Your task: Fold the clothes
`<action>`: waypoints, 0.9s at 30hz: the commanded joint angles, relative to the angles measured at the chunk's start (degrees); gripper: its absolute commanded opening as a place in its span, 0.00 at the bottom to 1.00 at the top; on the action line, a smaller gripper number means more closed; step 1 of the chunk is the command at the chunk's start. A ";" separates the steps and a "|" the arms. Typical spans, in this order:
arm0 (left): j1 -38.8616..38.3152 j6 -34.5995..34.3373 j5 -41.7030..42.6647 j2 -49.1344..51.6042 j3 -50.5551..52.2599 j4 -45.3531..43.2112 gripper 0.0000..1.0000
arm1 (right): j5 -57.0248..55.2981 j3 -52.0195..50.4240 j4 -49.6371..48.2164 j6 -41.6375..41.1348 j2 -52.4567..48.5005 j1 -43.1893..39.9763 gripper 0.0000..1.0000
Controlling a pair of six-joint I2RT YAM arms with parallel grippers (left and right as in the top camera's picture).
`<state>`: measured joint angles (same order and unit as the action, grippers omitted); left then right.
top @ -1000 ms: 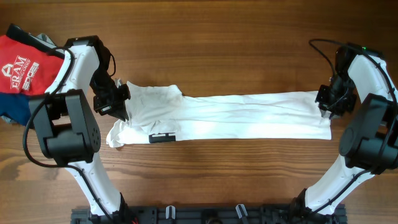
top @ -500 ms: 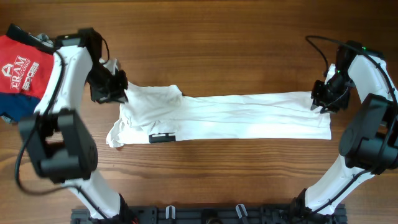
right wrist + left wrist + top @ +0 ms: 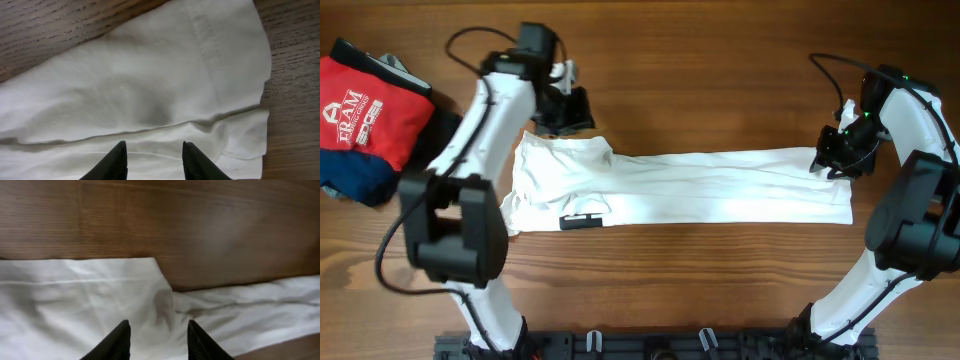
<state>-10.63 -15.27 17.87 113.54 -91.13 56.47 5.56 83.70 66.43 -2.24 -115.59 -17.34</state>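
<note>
Open and empty, left gripper (image 3: 157, 331) and right gripper (image 3: 152, 150) hover at either end of the trousers (image 3: 720, 185); each should pinch an upper corner evenly.

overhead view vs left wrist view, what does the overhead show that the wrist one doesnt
Only the overhead shows both arms, the white trousers laid out full length, their black label patch, and the red garment with the navy garment at the left edge. Only the left wrist view shows the left jaws close up: open, nothing between them, above the trousers' stepped upper edge. Both show the trousers on the wooden table.
</note>
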 commanded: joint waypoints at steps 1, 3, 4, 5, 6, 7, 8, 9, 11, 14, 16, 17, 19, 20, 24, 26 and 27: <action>-2.69 -11.21 -4.96 4.70 0.55 -1.09 0.37 | 0.98 -0.59 0.09 0.55 1.42 0.13 0.36; -3.41 -13.18 -5.53 6.34 0.55 -1.53 0.37 | 0.98 -0.59 0.07 0.59 1.42 0.13 0.36; -3.54 -14.43 -6.60 7.23 0.55 -1.86 0.36 | 0.98 -0.59 0.07 0.59 1.42 0.13 0.37; -3.65 -15.61 -7.93 7.82 0.55 -1.92 0.36 | 0.98 -0.59 0.07 0.59 1.42 0.13 0.36; -3.74 -16.37 -9.25 8.63 0.55 -2.21 0.36 | 0.98 -0.59 0.07 0.59 1.42 0.13 0.37; -3.78 -16.72 -9.92 9.94 0.55 -3.23 0.37 | 0.98 -0.59 0.02 0.55 1.42 0.13 0.37; -3.78 -16.72 -9.86 10.58 0.55 -3.87 0.37 | 0.98 -0.59 0.02 0.55 1.42 0.13 0.37; -3.78 -16.72 -9.86 11.15 0.55 -4.37 0.37 | 0.98 -0.59 0.00 0.57 1.42 0.13 0.37; -3.78 -16.72 -9.84 12.35 0.55 -5.14 0.38 | 0.98 -0.59 -0.02 0.55 1.42 0.13 0.37; -4.13 -16.68 -9.86 12.81 0.55 -5.53 0.40 | 0.98 -0.59 -0.20 0.57 1.42 0.13 0.37; -4.55 -16.68 -9.86 12.81 0.55 -5.95 0.40 | 0.98 -0.59 -0.17 0.57 1.42 0.13 0.37; -4.81 -16.68 -9.88 12.81 0.55 -6.05 0.40 | 0.98 -0.59 -0.20 0.57 1.42 0.13 0.37; -5.35 -16.68 -10.08 12.87 0.55 -6.21 0.38 | 0.98 -0.59 -0.17 0.55 1.42 0.13 0.37; -5.66 -16.68 -10.08 12.92 0.55 -6.29 0.33 | 0.98 -0.59 -0.15 0.55 1.42 0.13 0.37; -6.25 -16.68 -10.10 12.92 0.55 -6.29 0.04 | 0.98 -0.59 0.04 0.57 1.42 0.13 0.37; -6.25 -16.48 -10.08 12.92 0.55 -6.10 0.04 | 0.98 -0.59 0.04 0.57 1.42 0.13 0.37; -6.25 -16.46 -9.79 12.68 0.46 -5.84 0.04 | 0.98 -0.59 0.02 0.55 1.42 0.13 0.37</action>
<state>-16.62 -31.66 7.73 124.95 -91.11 50.30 5.58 83.70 66.41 -2.24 -115.59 -17.34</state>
